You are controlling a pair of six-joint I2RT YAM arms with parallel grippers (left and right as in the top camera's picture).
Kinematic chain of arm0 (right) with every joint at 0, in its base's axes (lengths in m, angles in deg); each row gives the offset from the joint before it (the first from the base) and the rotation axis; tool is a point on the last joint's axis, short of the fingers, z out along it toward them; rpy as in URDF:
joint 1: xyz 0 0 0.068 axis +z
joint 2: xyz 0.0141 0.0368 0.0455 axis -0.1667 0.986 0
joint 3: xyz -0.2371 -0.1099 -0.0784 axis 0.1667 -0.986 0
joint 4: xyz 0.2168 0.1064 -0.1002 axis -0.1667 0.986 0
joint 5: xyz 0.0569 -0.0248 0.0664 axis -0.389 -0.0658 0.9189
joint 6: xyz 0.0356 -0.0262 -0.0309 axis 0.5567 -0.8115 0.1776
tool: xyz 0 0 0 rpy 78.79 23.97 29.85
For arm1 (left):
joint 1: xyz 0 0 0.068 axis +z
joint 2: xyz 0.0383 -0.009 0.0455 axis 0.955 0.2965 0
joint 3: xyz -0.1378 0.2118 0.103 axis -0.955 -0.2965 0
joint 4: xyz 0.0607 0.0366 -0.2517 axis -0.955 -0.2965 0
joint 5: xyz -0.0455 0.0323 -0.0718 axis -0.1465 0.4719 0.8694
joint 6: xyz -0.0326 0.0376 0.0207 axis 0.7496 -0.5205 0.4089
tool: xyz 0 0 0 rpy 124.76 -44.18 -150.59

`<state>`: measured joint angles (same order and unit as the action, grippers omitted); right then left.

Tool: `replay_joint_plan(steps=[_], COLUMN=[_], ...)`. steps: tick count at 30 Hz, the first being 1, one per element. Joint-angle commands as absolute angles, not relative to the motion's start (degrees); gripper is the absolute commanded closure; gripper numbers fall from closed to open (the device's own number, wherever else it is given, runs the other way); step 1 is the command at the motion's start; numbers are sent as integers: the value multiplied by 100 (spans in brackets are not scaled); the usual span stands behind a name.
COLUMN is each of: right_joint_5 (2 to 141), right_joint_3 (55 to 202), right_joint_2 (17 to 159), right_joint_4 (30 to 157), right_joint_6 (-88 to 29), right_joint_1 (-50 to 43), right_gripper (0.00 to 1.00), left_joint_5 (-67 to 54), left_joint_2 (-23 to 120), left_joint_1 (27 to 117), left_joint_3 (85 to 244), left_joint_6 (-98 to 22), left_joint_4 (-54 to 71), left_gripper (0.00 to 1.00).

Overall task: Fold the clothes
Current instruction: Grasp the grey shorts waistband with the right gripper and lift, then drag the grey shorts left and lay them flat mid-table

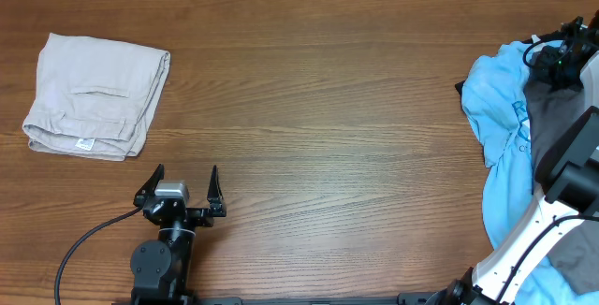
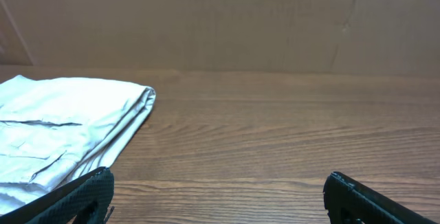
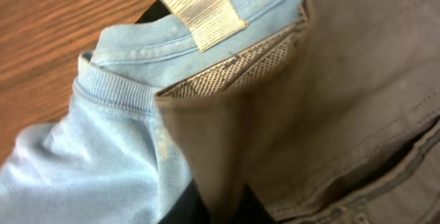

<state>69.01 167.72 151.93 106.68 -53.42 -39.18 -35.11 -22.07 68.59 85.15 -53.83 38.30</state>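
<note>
The dark grey shorts (image 1: 554, 108) lie in a heap at the right edge of the table, partly on top of a light blue shirt (image 1: 498, 108). My right gripper (image 1: 562, 57) is over the far end of that heap. In the right wrist view its dark fingers (image 3: 220, 209) are shut on a fold of the grey shorts (image 3: 357, 80), whose mesh lining and slit pocket show. My left gripper (image 1: 187, 181) is open and empty near the front left of the table; its two fingertips (image 2: 220, 196) stand wide apart over bare wood.
A folded beige garment (image 1: 94, 94) with a small white tag lies at the far left and also shows in the left wrist view (image 2: 62, 128). The blue shirt (image 3: 103, 148) with a cream label lies against the shorts. My right arm's white links cross the front right corner.
</note>
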Motion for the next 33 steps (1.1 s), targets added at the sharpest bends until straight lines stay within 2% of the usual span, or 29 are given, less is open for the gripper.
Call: replay_joint_plan(steps=[1, 11, 19, 27, 33], right_joint_5=[6964, 7239, 7239, 7242, 7611], right_joint_3=[16918, 17445, 17609, 17609, 17594], right_joint_2=[15241, 14872, 14133, 13700, 13624], right_joint_4=[10602, 10948, 11459, 12065, 12288], right_joint_6=[-5106, -4688, -4586, -4238, -3497], right_joint_1=[-3914, -3920, -3527, -2497, -1223], right_gripper=[96, 96, 96, 96, 96], left_joint_5=[-3561, -3561, -3561, -3561, -3561], left_joint_2=[-2268, -2268, -2268, -2268, -2268], left_joint_1=[6824, 6824, 6824, 6822, 6822], left_joint_3=[8493, 8493, 8493, 8493, 8493], left_joint_6=[-5495, -5495, -5495, -5495, -5495], left_joint_4=[3850, 3850, 3850, 3850, 3850], left_gripper=[0, 0, 0, 0, 0])
